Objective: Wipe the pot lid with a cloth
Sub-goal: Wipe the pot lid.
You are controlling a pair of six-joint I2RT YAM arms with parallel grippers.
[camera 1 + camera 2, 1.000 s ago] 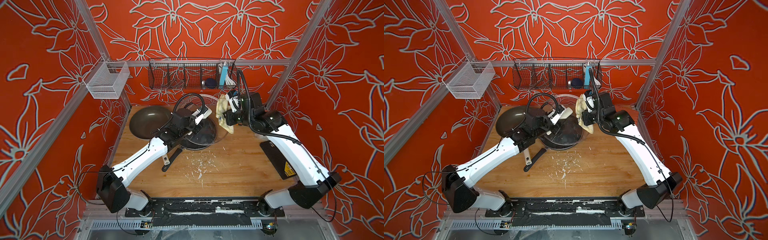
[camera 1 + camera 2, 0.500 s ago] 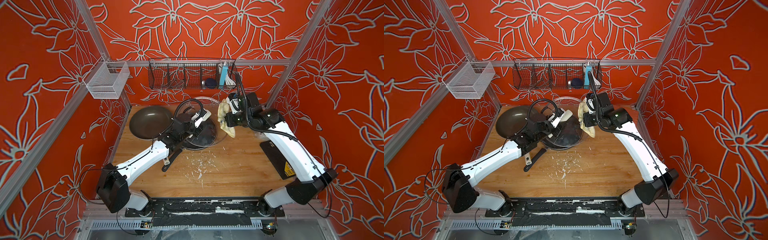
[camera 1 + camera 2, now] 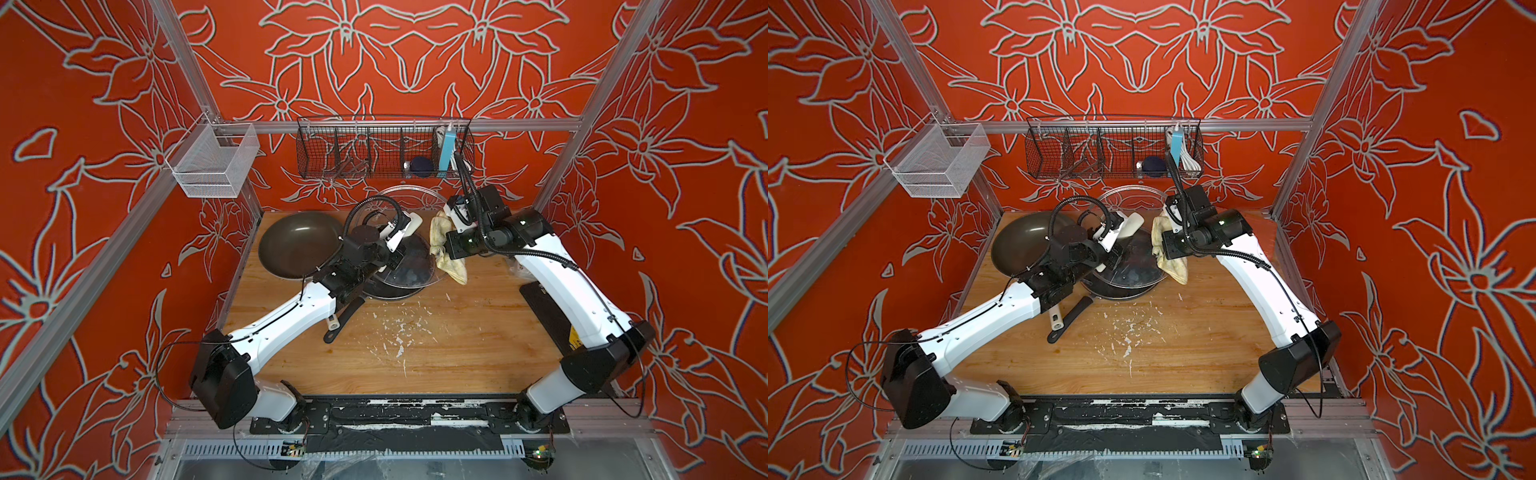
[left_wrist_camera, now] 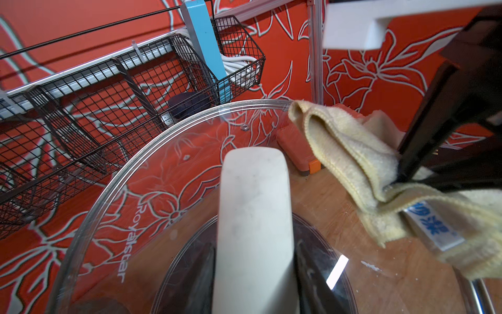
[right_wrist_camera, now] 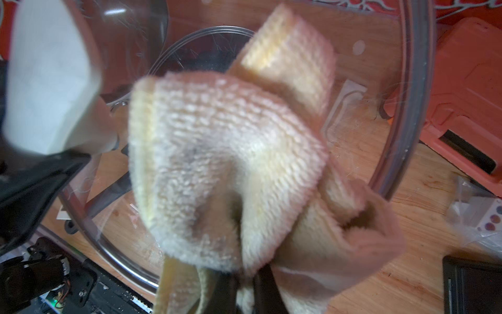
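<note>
The pot lid (image 3: 409,266) (image 3: 1133,268) is clear glass with a white handle (image 4: 254,212). It is held tilted over a dark pan (image 3: 390,291). My left gripper (image 3: 395,240) (image 3: 1113,242) (image 4: 254,288) is shut on that handle. The cloth (image 3: 444,245) (image 3: 1168,249) (image 4: 353,152) (image 5: 217,163) is cream-yellow with grey stains and hangs bunched against the lid's right rim. My right gripper (image 3: 452,246) (image 3: 1170,249) (image 5: 244,295) is shut on the cloth, its jaws buried in the folds.
A second dark pan (image 3: 299,243) sits at the back left. A wire rack hangs on the back wall. A white mesh basket (image 3: 214,162) hangs at the left. A black pad (image 3: 544,307) and white crumbs (image 3: 399,332) lie on the wooden table.
The right gripper has carried the cloth down along the lid's right rim, toward the table's front. The left arm has shifted slightly, still holding the lid.
</note>
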